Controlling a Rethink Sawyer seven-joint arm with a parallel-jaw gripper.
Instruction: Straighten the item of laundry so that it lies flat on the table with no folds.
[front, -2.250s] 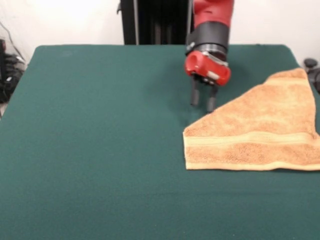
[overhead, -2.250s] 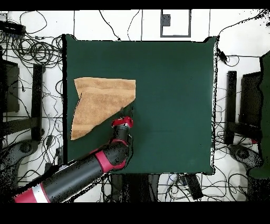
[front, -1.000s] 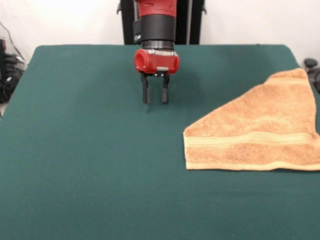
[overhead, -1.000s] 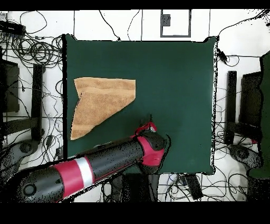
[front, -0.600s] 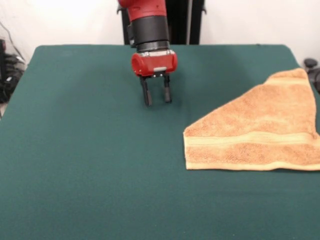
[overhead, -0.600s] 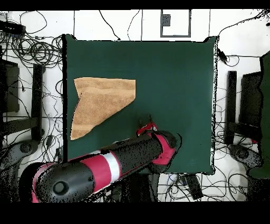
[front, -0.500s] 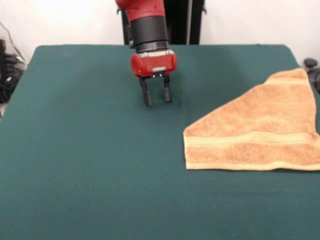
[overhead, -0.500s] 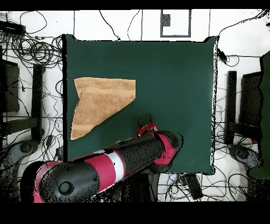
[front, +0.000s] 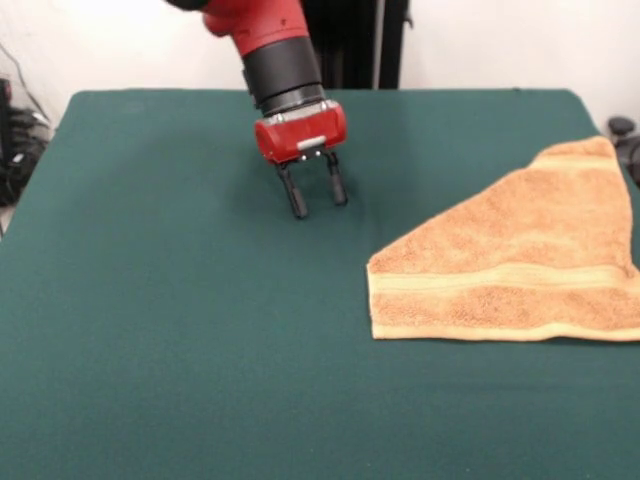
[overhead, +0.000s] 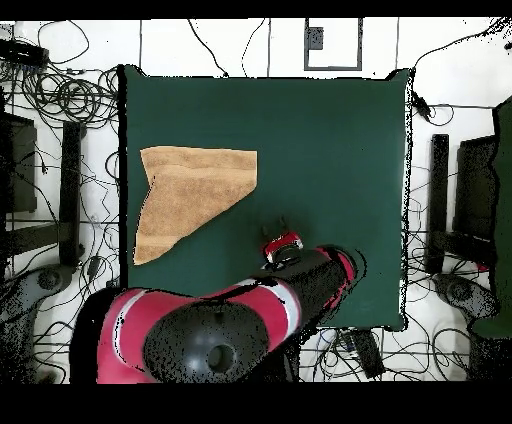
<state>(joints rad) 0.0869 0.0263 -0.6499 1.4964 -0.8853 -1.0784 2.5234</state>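
Towel at frame right was still folded into a triangle on table. Gripper upper centre, fingers apart, empty, well clear. Unfolding not begun, est.

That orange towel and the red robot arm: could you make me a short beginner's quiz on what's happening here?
1. True or false: the gripper is holding the towel.
2. Multiple choice: how does the towel lie on the green table? A) spread fully flat as a rectangle; B) folded over so that it shows a slanted edge; C) rolled into a tube.
3. Fill in the blank: the gripper's two dark fingers stand ____ , with a gap between them.

Key:
1. False: it hangs over bare table, apart from the towel.
2. B.
3. Open.
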